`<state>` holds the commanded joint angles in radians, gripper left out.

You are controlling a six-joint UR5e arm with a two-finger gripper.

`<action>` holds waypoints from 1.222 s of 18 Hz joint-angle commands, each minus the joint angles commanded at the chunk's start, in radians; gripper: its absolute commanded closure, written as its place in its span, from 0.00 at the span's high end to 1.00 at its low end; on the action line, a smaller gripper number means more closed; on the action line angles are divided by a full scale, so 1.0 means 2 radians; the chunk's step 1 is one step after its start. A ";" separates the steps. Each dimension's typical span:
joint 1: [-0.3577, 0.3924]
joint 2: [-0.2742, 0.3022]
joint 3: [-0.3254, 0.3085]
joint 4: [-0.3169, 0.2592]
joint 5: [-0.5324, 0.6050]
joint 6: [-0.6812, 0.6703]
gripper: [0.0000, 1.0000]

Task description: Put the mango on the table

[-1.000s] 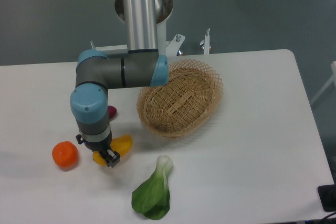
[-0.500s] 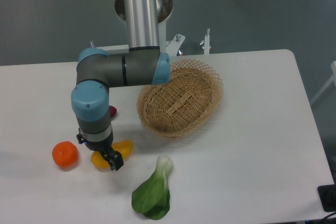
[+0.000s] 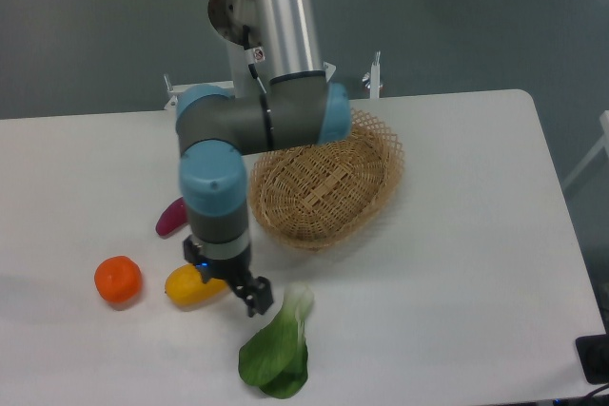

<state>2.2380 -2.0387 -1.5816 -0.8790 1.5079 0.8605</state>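
The mango (image 3: pixel 188 286), yellow shading to orange, lies on its side on the white table (image 3: pixel 457 263) at the front left. My gripper (image 3: pixel 249 294) points down just to the right of it, and its wrist covers the mango's right end. The gripper is open, with nothing held between its dark fingers (image 3: pixel 258 298). It hangs close above the tabletop, between the mango and the green leaf.
A round orange-red fruit (image 3: pixel 118 280) sits left of the mango. A purple tuber (image 3: pixel 171 217) lies behind it. A bok choy (image 3: pixel 276 354) lies at the front, just below the gripper. The woven wicker basket (image 3: pixel 328 183) stands behind the arm, open side up.
The arm has swung to the right, away from the mango, which now lies free on the table. The purple tuber, hidden before, has come into view.
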 joint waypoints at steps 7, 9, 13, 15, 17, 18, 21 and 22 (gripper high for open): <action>0.056 0.016 0.002 0.000 -0.002 0.034 1.00; 0.071 0.022 -0.002 -0.001 -0.002 0.055 1.00; 0.092 0.026 -0.006 -0.005 0.001 0.091 1.00; 0.104 0.027 -0.005 -0.018 0.005 0.106 1.00; 0.113 0.026 0.002 -0.043 0.021 0.132 1.00; 0.117 0.025 0.006 -0.054 0.033 0.146 1.00; 0.135 0.026 0.013 -0.076 0.046 0.184 1.00; 0.143 0.027 0.014 -0.080 0.046 0.193 1.00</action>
<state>2.5232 -1.9850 -1.5539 -1.0384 1.5999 1.2469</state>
